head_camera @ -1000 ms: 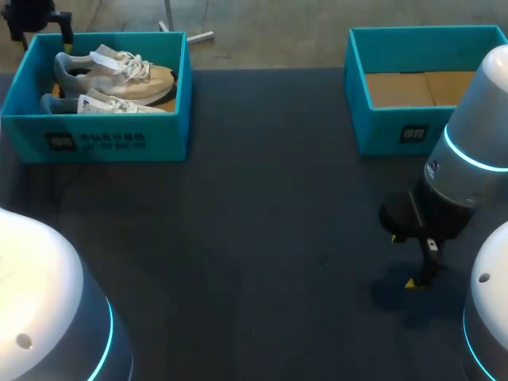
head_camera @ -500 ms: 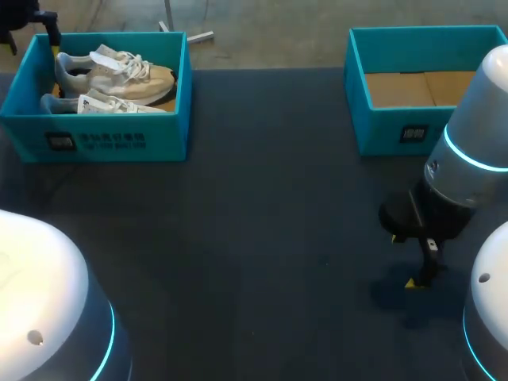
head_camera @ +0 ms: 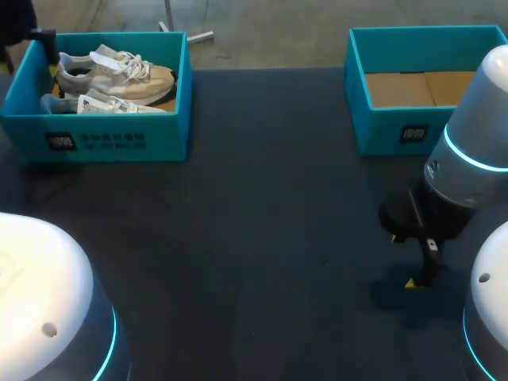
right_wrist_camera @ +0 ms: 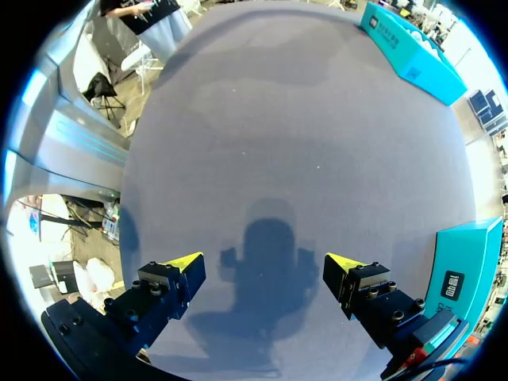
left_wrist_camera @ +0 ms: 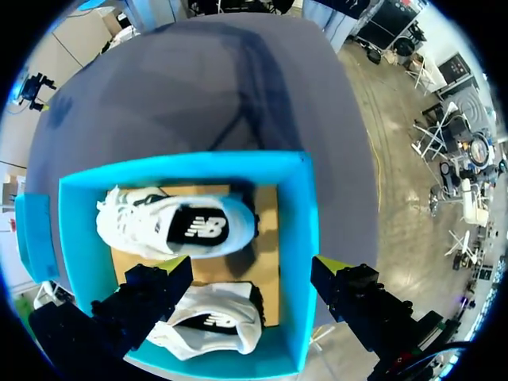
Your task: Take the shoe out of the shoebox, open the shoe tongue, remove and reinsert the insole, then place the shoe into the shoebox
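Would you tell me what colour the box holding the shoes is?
The shoebox is teal blue, clearest in the head view.

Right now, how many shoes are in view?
2. Both lie side by side in the left shoebox: the far shoe and the near shoe. The right shoebox shows bare cardboard, though my right arm hides a corner.

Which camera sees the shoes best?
The left wrist view: it looks straight down into the box, showing both shoes close up. The head view shows them small and far off. The right wrist view shows only a bit of them.
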Controlling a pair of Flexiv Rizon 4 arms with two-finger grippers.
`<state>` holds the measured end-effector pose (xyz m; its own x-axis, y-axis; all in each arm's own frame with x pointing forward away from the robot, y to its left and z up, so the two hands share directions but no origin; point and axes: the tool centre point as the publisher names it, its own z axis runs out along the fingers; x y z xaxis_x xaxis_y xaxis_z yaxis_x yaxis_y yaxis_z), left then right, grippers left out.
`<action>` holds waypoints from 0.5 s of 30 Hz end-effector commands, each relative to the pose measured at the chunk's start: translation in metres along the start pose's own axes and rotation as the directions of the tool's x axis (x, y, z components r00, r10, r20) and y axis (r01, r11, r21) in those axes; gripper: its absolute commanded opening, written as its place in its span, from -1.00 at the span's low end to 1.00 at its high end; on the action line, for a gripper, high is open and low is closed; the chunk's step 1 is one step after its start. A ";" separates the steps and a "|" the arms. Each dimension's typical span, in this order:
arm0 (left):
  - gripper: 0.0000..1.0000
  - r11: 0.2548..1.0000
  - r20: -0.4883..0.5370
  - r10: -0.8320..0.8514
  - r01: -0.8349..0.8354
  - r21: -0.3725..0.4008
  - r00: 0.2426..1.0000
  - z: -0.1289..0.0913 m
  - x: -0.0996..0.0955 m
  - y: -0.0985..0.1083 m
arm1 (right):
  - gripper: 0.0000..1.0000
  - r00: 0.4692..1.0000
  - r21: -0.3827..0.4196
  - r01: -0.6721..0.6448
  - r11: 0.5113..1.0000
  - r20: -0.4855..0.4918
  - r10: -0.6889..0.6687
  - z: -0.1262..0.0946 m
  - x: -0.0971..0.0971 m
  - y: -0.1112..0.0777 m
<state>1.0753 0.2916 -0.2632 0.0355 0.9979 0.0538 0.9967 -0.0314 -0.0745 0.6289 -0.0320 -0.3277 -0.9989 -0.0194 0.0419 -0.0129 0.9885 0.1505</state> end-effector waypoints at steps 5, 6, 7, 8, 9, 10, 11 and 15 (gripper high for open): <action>1.00 0.999 -0.010 0.005 -0.005 -0.048 1.000 -0.001 -0.001 -0.025 | 1.00 1.000 0.001 -0.001 1.000 0.002 0.001 0.001 0.001 0.000; 1.00 0.999 -0.010 0.005 -0.005 -0.048 1.000 -0.001 -0.001 -0.025 | 1.00 1.000 0.001 -0.001 1.000 0.002 0.001 0.001 0.001 0.000; 1.00 0.999 -0.010 0.005 -0.005 -0.048 1.000 -0.001 -0.001 -0.025 | 1.00 1.000 0.001 -0.001 1.000 0.002 0.001 0.001 0.001 0.000; 1.00 0.999 -0.010 0.005 -0.005 -0.048 1.000 -0.001 -0.001 -0.025 | 1.00 1.000 0.001 -0.001 1.000 0.002 0.001 0.001 0.001 0.000; 1.00 0.999 -0.010 0.005 -0.005 -0.048 1.000 -0.001 -0.001 -0.025 | 1.00 1.000 0.001 -0.001 1.000 0.002 0.001 0.001 0.001 0.000; 1.00 0.999 -0.010 0.005 -0.005 -0.048 1.000 -0.001 -0.001 -0.025 | 1.00 1.000 0.001 -0.001 1.000 0.002 0.001 0.001 0.001 0.000; 1.00 0.999 -0.010 0.005 -0.005 -0.048 1.000 -0.001 -0.001 -0.025 | 1.00 1.000 0.001 -0.001 1.000 0.002 0.001 0.001 0.001 0.000; 1.00 0.999 -0.010 0.005 -0.005 -0.048 1.000 -0.001 -0.001 -0.025 | 1.00 1.000 0.001 -0.001 1.000 0.002 0.001 0.001 0.001 0.000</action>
<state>1.0540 0.2911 -0.2598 0.0418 0.9972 0.0616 0.9985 -0.0395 -0.0369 0.6289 -0.0320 -0.3277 -0.9989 -0.0193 0.0419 -0.0128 0.9885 0.1505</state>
